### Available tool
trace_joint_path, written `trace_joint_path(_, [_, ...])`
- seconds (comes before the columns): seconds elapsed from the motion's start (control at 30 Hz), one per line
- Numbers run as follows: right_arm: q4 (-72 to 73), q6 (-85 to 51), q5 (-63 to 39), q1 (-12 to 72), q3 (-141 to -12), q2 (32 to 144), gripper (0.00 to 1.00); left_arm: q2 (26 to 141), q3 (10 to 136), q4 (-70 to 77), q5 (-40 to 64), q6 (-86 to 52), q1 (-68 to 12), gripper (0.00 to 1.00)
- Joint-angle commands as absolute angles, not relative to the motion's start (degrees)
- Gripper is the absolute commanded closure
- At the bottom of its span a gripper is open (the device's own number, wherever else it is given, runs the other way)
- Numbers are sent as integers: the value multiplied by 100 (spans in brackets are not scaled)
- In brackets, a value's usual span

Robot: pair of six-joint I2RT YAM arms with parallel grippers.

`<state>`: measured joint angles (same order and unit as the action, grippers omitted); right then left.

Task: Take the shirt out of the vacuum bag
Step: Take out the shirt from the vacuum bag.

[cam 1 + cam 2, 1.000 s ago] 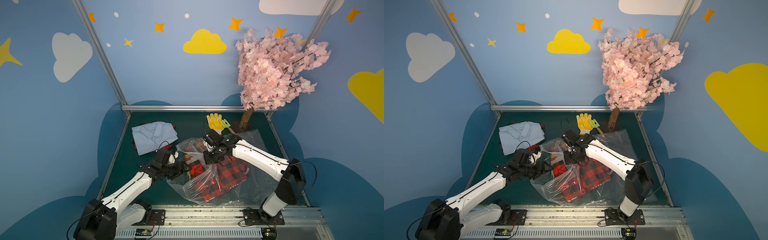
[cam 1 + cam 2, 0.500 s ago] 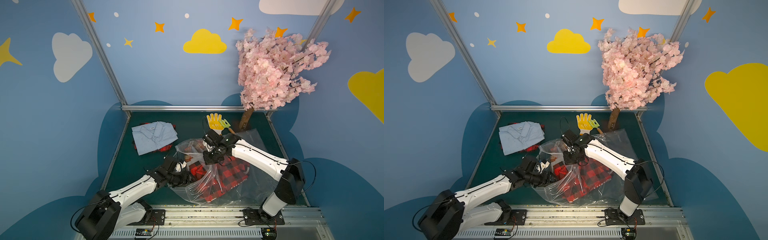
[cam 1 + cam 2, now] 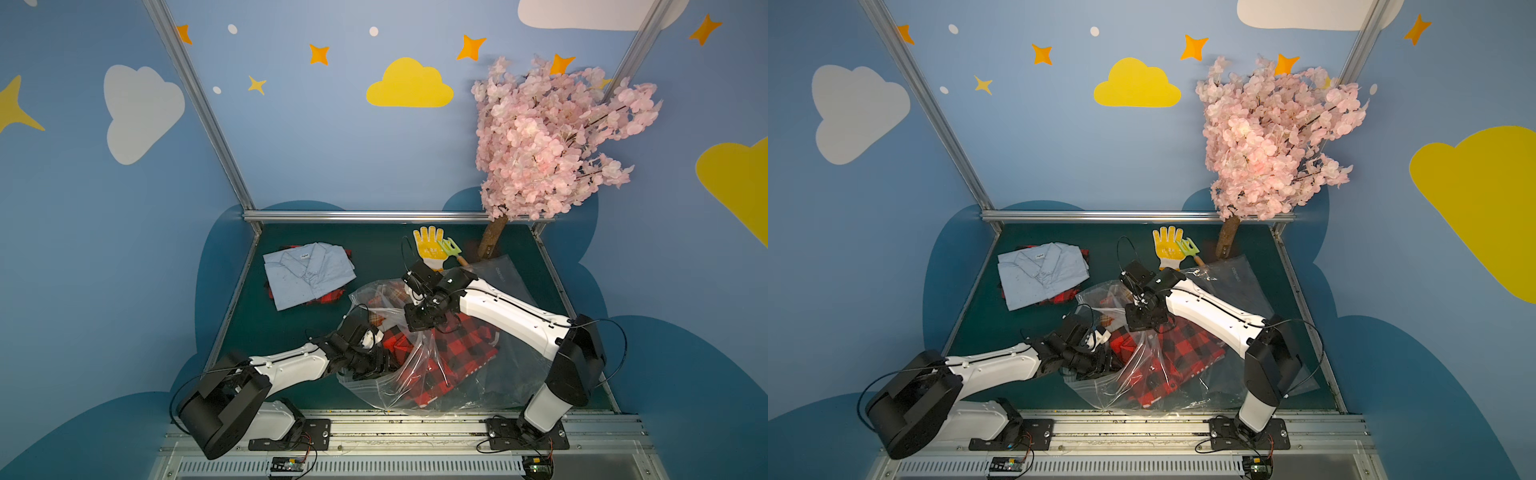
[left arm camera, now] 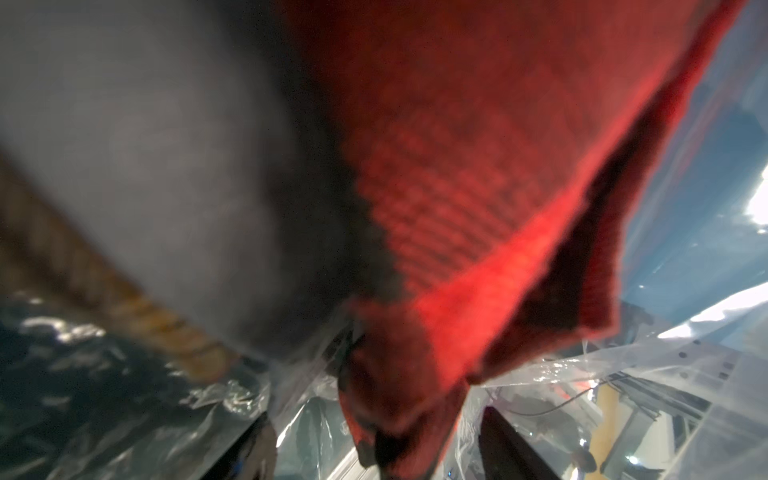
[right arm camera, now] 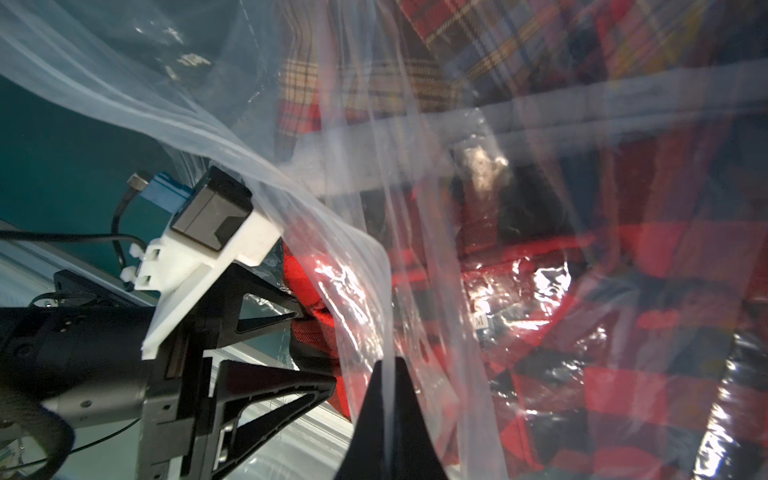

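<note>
Green tabletop, vacuum bag crumpled near the front. Right gripper is pinching its plastic. Left gripper sits at the mouth, jaws apart around the red plaid shirt.

Sky-blue painted walls carry a yellow cloud cutout at 12 o'clock, a white cloud shape at 10 and orange stars. Silver aluminium frame posts rise from a dark green tabletop. A pink artificial blossom tree stands at 1 o'clock, and a ribbed metal rail edges 6 o'clock.
</note>
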<state>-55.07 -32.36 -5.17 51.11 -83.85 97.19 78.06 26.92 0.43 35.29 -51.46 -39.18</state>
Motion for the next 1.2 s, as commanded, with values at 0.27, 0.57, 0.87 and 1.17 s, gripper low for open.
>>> trace_joint_path(0.27, [-5334, -3004, -1058, 4818, -7696, 9499, 67, 8794, 3219, 141, 3508, -4503, -3312, 64])
trace_joint_path(0.57, [-5396, -2531, -1608, 3964, -7062, 8471, 19, 9210, 3790, -613, 3740, -3528, -2427, 63])
trace_joint_path(0.87, [-5976, -2338, -1486, 2519, -6775, 7482, 15, 9864, 4540, -389, 3984, -3515, -2406, 61])
trace_joint_path(1.17, [-5187, -2427, -1740, 538, -4953, 7271, 16, 9099, 3937, -325, 4236, -3759, -2646, 52])
